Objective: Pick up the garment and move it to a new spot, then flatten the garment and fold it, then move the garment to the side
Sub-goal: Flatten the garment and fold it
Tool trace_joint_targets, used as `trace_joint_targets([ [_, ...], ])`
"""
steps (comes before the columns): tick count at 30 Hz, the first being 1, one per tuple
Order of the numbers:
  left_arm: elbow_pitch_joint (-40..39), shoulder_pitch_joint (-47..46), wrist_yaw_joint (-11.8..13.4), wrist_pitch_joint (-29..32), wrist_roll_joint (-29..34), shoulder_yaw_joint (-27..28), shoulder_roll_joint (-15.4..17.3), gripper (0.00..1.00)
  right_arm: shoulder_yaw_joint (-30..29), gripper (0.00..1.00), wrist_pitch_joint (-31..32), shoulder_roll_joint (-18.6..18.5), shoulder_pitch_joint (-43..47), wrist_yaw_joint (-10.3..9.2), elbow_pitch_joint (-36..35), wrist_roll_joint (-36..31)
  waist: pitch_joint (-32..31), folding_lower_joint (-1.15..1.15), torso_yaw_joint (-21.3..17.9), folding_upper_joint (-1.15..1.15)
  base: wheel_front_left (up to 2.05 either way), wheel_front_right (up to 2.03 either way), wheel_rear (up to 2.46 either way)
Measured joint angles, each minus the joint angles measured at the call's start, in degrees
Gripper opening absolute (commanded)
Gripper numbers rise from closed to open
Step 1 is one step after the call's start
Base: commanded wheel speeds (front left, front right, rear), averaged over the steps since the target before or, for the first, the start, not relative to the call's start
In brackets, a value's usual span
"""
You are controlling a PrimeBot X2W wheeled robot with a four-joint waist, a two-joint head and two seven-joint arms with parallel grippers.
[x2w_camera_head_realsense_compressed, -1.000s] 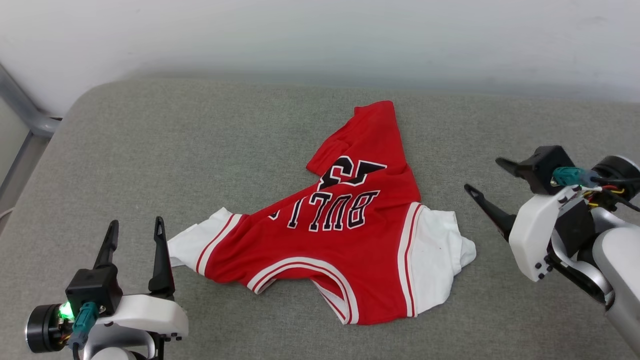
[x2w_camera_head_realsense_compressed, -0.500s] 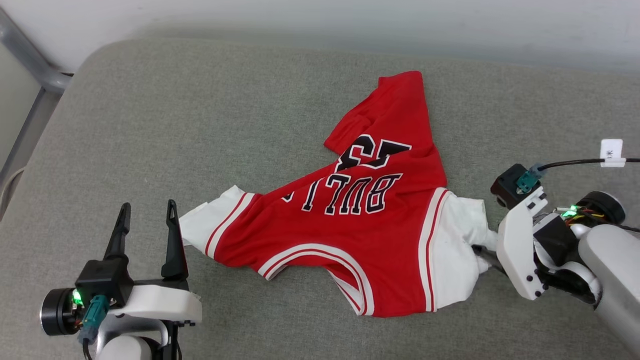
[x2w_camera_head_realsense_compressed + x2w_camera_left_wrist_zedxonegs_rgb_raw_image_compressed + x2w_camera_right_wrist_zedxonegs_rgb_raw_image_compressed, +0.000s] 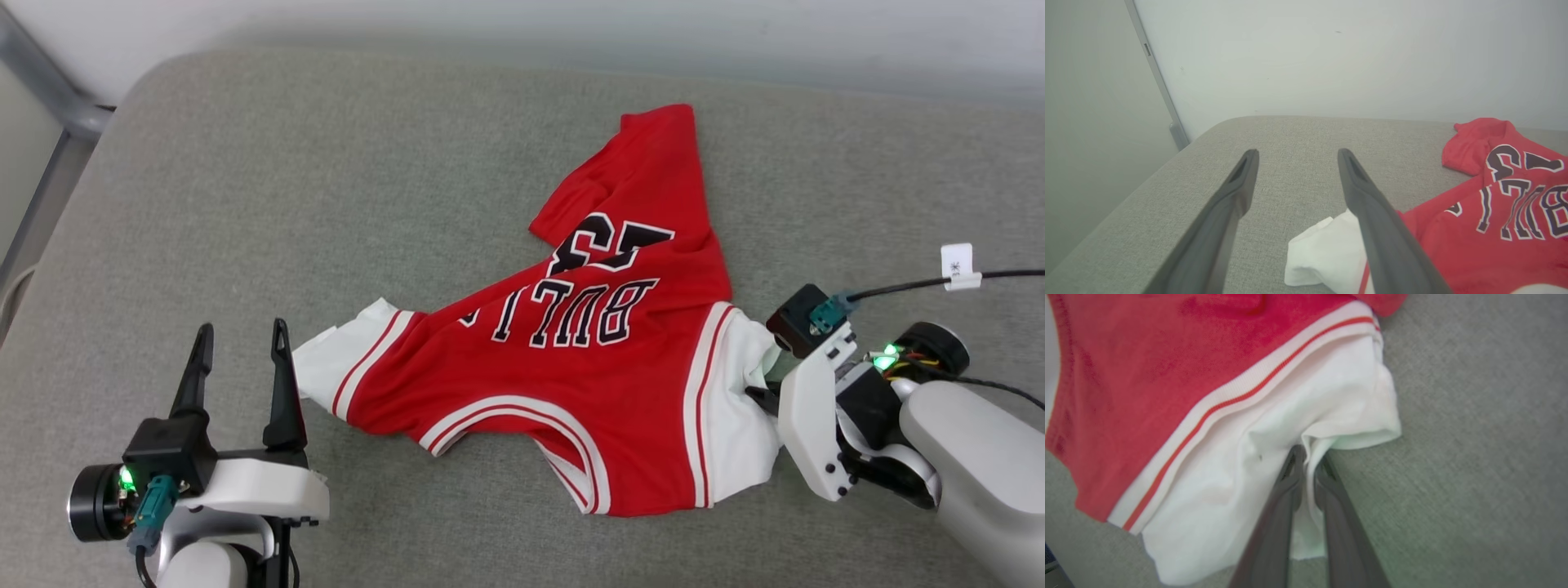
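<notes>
A: Where's the garment (image 3: 563, 384)?
B: Crumpled on the grey cushion (image 3: 326, 204). The right jaws are pinched together on a thin fold of its white sleeve (image 3: 1331, 416). The left jaws stand apart and empty, with the other sleeve (image 3: 1323, 253) just beside them.
A: Risk?
B: So little cloth between the right jaws could slip out on lifting, and a one-sleeve hold may drag it into a bunch.

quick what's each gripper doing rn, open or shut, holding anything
left gripper: open, holding nothing.
right gripper: shut on the white sleeve of the garment.
</notes>
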Motion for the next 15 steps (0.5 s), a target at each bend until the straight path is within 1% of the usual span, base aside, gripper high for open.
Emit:
trace_joint_targets([
  [2, 0.2, 0.5, -0.6, 0.0, 0.7, 0.7, -0.6, 1.00, 0.3, 0.00, -2.4, -0.2, 0.3, 0.02, -0.7, 0.9, -1.0, 0.00, -0.6, 0.00, 0.00, 0.00, 0.00],
  [7, 0.7, 2.1, -1.9, 0.0, 1.9, 2.2, -2.1, 1.00, -1.9, 0.00, -7.9, -3.7, 3.3, 0.01, -5.6, 2.4, -3.8, 0.00, -2.4, 0.00, 0.00, 0.00, 0.00],
  [10, 0.8, 3.5, -2.3, 0.0, 2.5, 3.2, -2.8, 1.00, -5.1, 0.00, -9.0, -6.1, 7.4, 0.02, -9.6, 4.4, -5.3, 0.00, -3.9, 0.00, 0.00, 0.00, 0.00],
  [12, 0.7, 4.1, -2.6, 0.0, 2.9, 3.7, -3.3, 1.00, -7.9, 0.00, -9.2, -8.4, 10.3, 0.02, -11.5, 4.5, -6.0, 0.00, -5.0, 0.00, 0.00, 0.00, 0.00],
  [15, 0.6, 4.7, -3.2, 0.0, 3.4, 4.5, -3.6, 1.00, -13.1, 0.00, -8.6, -10.8, 14.8, 0.01, -13.3, 5.0, -6.7, 0.00, -6.6, 0.00, 0.00, 0.00, 0.00],
])
